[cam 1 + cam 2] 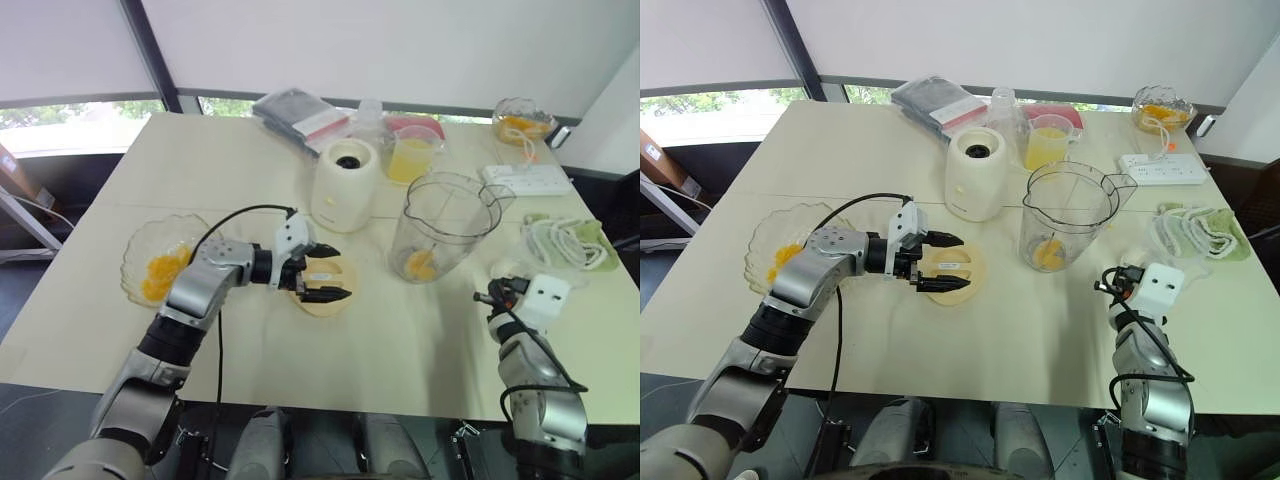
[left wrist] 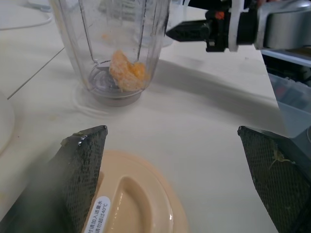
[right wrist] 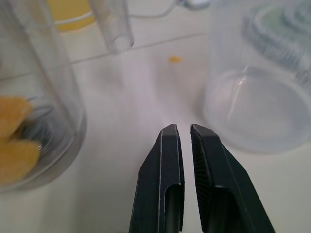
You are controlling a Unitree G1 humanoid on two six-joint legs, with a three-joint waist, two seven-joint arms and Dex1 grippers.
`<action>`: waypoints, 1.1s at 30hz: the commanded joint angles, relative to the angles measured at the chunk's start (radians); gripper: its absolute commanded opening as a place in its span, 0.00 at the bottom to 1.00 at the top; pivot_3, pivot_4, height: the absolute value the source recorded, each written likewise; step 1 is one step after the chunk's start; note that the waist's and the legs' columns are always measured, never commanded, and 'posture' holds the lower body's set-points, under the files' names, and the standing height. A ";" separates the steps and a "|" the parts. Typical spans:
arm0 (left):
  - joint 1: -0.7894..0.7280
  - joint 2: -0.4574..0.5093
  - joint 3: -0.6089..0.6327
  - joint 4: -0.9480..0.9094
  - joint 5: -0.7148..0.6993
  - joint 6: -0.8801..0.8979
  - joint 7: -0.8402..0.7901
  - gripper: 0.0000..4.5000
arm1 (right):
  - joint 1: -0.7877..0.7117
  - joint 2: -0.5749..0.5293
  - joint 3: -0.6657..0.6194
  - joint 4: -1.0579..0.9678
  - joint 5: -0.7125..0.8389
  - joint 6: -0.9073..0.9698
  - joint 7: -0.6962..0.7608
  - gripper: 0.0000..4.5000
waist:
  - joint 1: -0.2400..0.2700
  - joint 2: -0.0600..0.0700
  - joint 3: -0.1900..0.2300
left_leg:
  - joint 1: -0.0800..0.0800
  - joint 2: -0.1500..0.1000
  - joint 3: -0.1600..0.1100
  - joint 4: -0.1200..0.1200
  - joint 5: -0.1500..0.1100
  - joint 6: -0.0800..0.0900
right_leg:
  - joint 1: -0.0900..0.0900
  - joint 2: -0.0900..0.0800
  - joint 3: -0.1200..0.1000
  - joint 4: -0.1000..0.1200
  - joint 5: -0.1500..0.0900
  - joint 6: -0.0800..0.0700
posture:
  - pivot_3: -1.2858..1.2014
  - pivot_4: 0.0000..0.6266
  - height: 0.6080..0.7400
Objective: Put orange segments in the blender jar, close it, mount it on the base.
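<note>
The clear blender jar (image 1: 442, 222) stands upright and uncovered at mid table with orange segments (image 1: 421, 265) at its bottom. More orange segments (image 1: 160, 276) lie in a glass dish (image 1: 135, 250) at the left. Behind the jar's left stands the cream base (image 1: 346, 186), dark socket up. A cream round lid (image 1: 322, 292) lies flat in front of the base. My left gripper (image 1: 335, 274) is open well above the lid, gripping nothing. My right gripper (image 3: 184, 127) is shut and empty, low over the table right of the jar (image 3: 39, 92).
A small clear cup (image 3: 252, 107) stands just beyond my right gripper. A cup of yellow juice (image 1: 410, 158), a dark packet (image 1: 298, 118) and a glass bowl (image 1: 521, 122) line the back. A power strip (image 1: 526, 179) and a folded cloth lie at the right.
</note>
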State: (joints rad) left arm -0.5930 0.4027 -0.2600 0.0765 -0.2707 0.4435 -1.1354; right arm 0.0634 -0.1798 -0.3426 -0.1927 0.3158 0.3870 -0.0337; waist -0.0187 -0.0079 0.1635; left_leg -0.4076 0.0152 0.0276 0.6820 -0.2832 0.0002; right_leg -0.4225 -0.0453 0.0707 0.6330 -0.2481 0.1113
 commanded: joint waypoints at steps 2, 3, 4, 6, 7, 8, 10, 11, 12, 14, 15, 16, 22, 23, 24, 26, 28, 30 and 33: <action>-0.020 0.002 0.000 -0.013 -0.004 -0.021 -0.010 1.00 | 0.068 0.030 -0.075 -0.176 0.019 -0.003 -0.059 0.09 | 0.002 0.000 0.000 | 0.000 0.000 0.000 0.000 0.000 0.000 | 0.000 -0.001 0.000 0.000 0.000 0.000 | 0.52 0.24 1.00; -0.019 0.003 0.000 -0.013 -0.003 -0.022 -0.011 1.00 | 0.090 0.036 -0.094 -0.216 0.031 0.000 -0.066 0.09 | 0.003 0.000 0.000 | 0.000 0.000 0.000 0.000 0.000 0.000 | 0.000 -0.001 0.000 0.000 0.000 0.000 | 0.52 0.24 1.00; -0.019 0.004 0.000 -0.012 -0.003 -0.022 -0.012 1.00 | 0.108 0.039 -0.107 -0.246 0.038 0.004 -0.071 0.09 | 0.002 0.000 0.000 | 0.000 0.001 0.000 0.000 0.000 0.000 | 0.000 0.000 0.000 0.000 0.000 0.000 | 0.52 0.24 1.00; -0.019 0.005 -0.001 -0.010 -0.003 -0.023 -0.016 1.00 | 0.146 0.039 -0.130 -0.304 0.035 0.006 -0.078 0.09 | 0.001 0.000 0.000 | 0.000 0.001 0.000 0.000 0.000 0.000 | 0.000 0.000 0.000 0.000 0.000 0.000 | 0.52 0.24 1.00; -0.019 0.005 -0.001 -0.010 -0.003 -0.023 -0.017 1.00 | 0.162 0.038 -0.140 -0.327 0.036 0.007 -0.079 0.09 | 0.001 0.000 0.000 | 0.000 0.001 0.000 0.000 0.000 0.000 | 0.000 0.000 0.000 0.000 0.000 0.000 | 0.52 0.24 1.00; -0.018 0.004 -0.003 -0.010 -0.003 -0.024 -0.018 1.00 | 0.174 0.038 -0.152 -0.346 0.035 0.007 -0.082 0.09 | 0.001 0.000 0.000 | 0.000 0.001 0.000 0.000 0.000 0.000 | 0.000 0.000 0.000 0.000 0.000 0.000 | 0.52 0.24 1.00; -0.018 0.001 -0.006 -0.007 -0.001 -0.027 -0.020 1.00 | 0.180 0.039 -0.171 -0.363 0.045 0.017 -0.090 0.28 | -0.002 0.000 0.000 | 0.000 0.001 0.000 0.000 0.000 0.000 | 0.000 0.000 0.000 0.000 0.000 0.000 | 0.52 0.24 1.00; -0.018 -0.001 -0.008 -0.006 0.000 -0.027 -0.021 1.00 | 0.182 0.036 -0.176 -0.362 0.046 0.019 -0.087 0.39 | -0.002 0.000 0.000 | 0.000 0.001 0.000 0.000 0.000 0.000 | 0.000 0.000 0.000 0.000 0.000 0.000 | 0.52 0.24 1.00; -0.021 -0.004 -0.009 -0.003 0.000 -0.028 -0.023 1.00 | 0.178 0.028 -0.178 -0.355 0.037 0.018 -0.087 0.49 | -0.002 0.000 0.000 | 0.000 0.001 0.000 0.000 0.000 0.000 | 0.000 0.000 0.000 0.000 0.000 0.000 | 0.52 0.24 1.00; -0.025 -0.007 -0.012 0.003 0.001 -0.031 -0.026 1.00 | 0.164 0.017 -0.179 -0.335 0.028 0.017 -0.085 0.70 | -0.002 0.000 0.000 | 0.000 0.001 0.000 0.000 0.000 0.000 | 0.000 0.000 0.000 0.000 0.000 0.000 | 0.52 0.24 1.00; -0.027 -0.008 -0.012 0.007 0.002 -0.033 -0.027 1.00 | 0.150 0.011 -0.181 -0.319 0.028 0.016 -0.084 0.70 | -0.002 0.000 0.000 | 0.000 0.001 0.000 0.000 0.000 0.000 | 0.000 0.000 0.000 0.000 0.000 0.000 | 0.52 0.24 1.00; -0.030 -0.009 -0.013 0.011 0.002 -0.035 -0.029 1.00 | 0.135 0.006 -0.182 -0.304 0.028 0.016 -0.084 0.70 | -0.003 0.000 0.000 | 0.000 0.001 0.000 0.000 0.000 0.000 | 0.000 0.000 0.000 0.000 0.000 0.000 | 0.52 0.24 1.00; -0.033 -0.009 -0.012 0.013 0.004 -0.038 -0.029 1.00 | 0.062 -0.026 -0.201 -0.202 0.001 -0.005 -0.092 0.70 | 0.001 0.000 0.000 | 0.000 0.000 0.000 0.000 0.000 0.000 | 0.000 0.000 0.000 0.000 0.000 0.000 | 0.52 0.24 1.00; -0.033 -0.008 -0.012 0.012 0.004 -0.038 -0.029 1.00 | 0.055 -0.029 -0.206 -0.190 -0.001 -0.007 -0.093 0.70 | 0.002 0.000 0.000 | 0.000 -0.001 0.000 0.000 0.000 0.000 | 0.000 0.000 0.000 0.000 0.000 0.000 | 0.52 0.24 1.00; -0.031 -0.006 -0.011 0.009 0.004 -0.037 -0.028 1.00 | 0.049 -0.036 -0.212 -0.170 -0.009 -0.009 -0.094 0.70 | 0.002 0.000 0.000 | 0.000 -0.001 0.000 0.000 0.000 0.000 | 0.000 0.000 0.000 0.000 0.000 0.000 | 0.52 0.24 1.00; -0.028 -0.001 -0.007 0.004 0.004 -0.035 -0.024 1.00 | 0.049 -0.047 -0.214 -0.143 -0.027 -0.019 -0.092 0.70 | 0.001 0.000 0.000 | 0.000 -0.001 0.000 0.000 0.000 0.000 | 0.000 0.000 0.000 0.000 0.000 0.000 | 0.52 0.24 1.00; -0.027 0.002 -0.005 0.002 0.006 -0.036 -0.020 1.00 | 0.053 -0.049 -0.218 -0.127 -0.029 -0.028 -0.089 0.70 | 0.001 0.000 0.000 | 0.000 -0.001 0.000 0.000 0.000 0.000 | 0.000 0.000 0.000 -0.001 0.000 0.000 | 0.52 0.24 1.00; -0.027 0.005 -0.003 0.001 0.005 -0.035 -0.016 1.00 | 0.061 -0.050 -0.222 -0.116 -0.034 -0.039 -0.083 0.70 | 0.000 0.000 0.000 | 0.000 -0.001 0.000 0.000 0.000 0.000 | 0.000 0.000 0.000 -0.001 0.000 0.000 | 0.52 0.24 1.00; -0.026 0.008 -0.001 -0.002 0.003 -0.034 -0.015 1.00 | 0.063 -0.052 -0.233 -0.095 -0.037 -0.055 -0.082 0.70 | 0.000 0.000 0.000 | 0.000 -0.001 0.000 0.000 0.000 0.000 | 0.000 0.000 0.000 -0.001 0.000 0.000 | 0.52 0.24 1.00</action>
State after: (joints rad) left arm -0.6031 0.4042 -0.2728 0.1059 -0.2646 0.4233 -1.1512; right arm 0.1272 -0.2173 -0.5436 -0.2822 0.2877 0.3607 -0.1165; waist -0.0189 -0.0080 0.1636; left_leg -0.4078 0.0147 0.0278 0.6819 -0.2833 0.0002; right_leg -0.4228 -0.0452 0.0707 0.6325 -0.2484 0.1112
